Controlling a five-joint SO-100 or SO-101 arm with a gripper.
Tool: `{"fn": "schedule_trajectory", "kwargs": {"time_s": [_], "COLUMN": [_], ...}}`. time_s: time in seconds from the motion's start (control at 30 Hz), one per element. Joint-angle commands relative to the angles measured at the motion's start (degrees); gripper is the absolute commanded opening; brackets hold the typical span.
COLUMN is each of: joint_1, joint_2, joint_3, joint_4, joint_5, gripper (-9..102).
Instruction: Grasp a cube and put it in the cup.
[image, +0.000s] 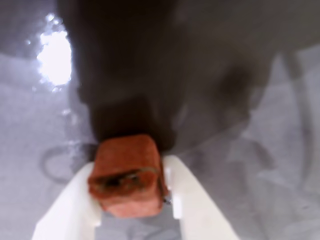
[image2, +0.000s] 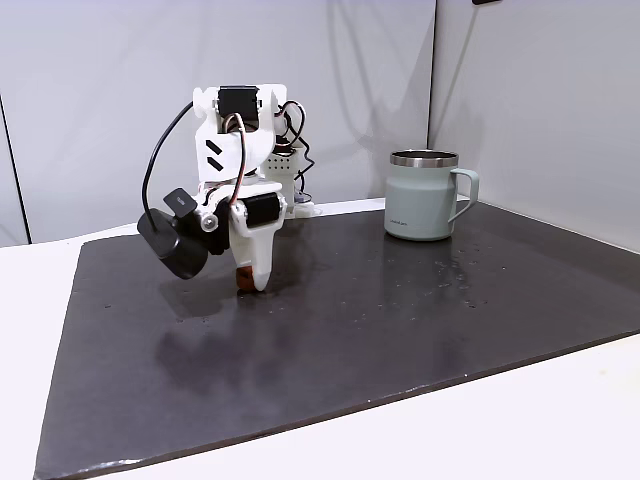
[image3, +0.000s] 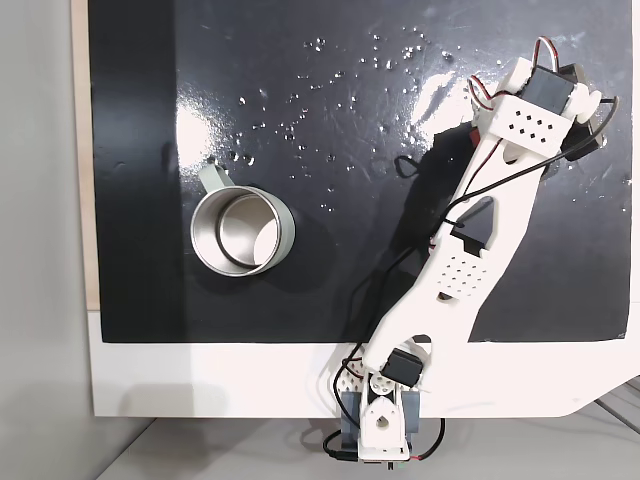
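Observation:
In the wrist view the reddish-orange cube sits between the two white fingers of my gripper, which is shut on it. In a fixed view the gripper points down at the dark mat with the cube at its tip, low over the surface; contact with the mat cannot be told. The pale grey-green cup stands upright far to the right of the gripper, handle on its right. From above, the cup is at the mat's left and looks empty.
The glossy black mat covers most of the white table. The arm stretches from its base at the bottom edge to the mat's upper right. Cables hang by the arm. Walls stand behind the table.

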Motion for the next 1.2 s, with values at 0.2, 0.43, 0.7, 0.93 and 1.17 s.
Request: {"fn": "schedule_trajectory", "kwargs": {"time_s": [0.2,0.43,0.7,0.93,1.17], "joint_1": [1.14,0.35,-1.76,-5.01,-8.00], "joint_2": [2.11,10.72,26.28,40.43,46.49], "joint_3": [-3.25,0.09,9.23,19.60,25.22], "joint_4": [0.70,0.79,0.79,0.79,0.79], "joint_5": [0.00,1.67,3.52,4.31,5.36], "gripper": [3,3,2,2,3]}}
